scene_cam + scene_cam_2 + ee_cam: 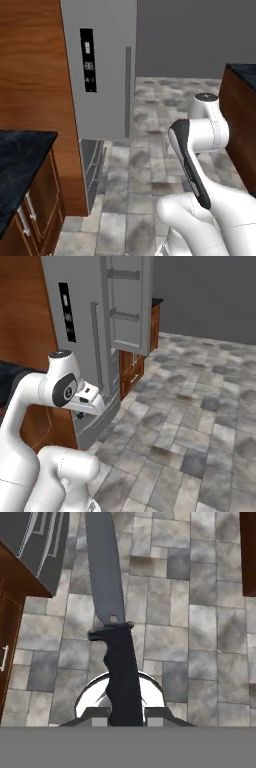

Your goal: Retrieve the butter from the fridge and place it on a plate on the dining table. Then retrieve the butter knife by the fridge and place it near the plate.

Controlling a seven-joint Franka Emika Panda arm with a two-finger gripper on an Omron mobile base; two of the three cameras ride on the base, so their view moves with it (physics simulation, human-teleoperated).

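One two-finger gripper (126, 712) clamps the black-handled grey butter knife (113, 632); best carried level toward the plate.

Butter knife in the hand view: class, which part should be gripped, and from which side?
Grip the butter knife by its black handle, coming from the butt end. The handle is thick and contoured, with a guard ahead of it, while the grey blade is thin and flat. The jaws are shut on that handle's lower part.
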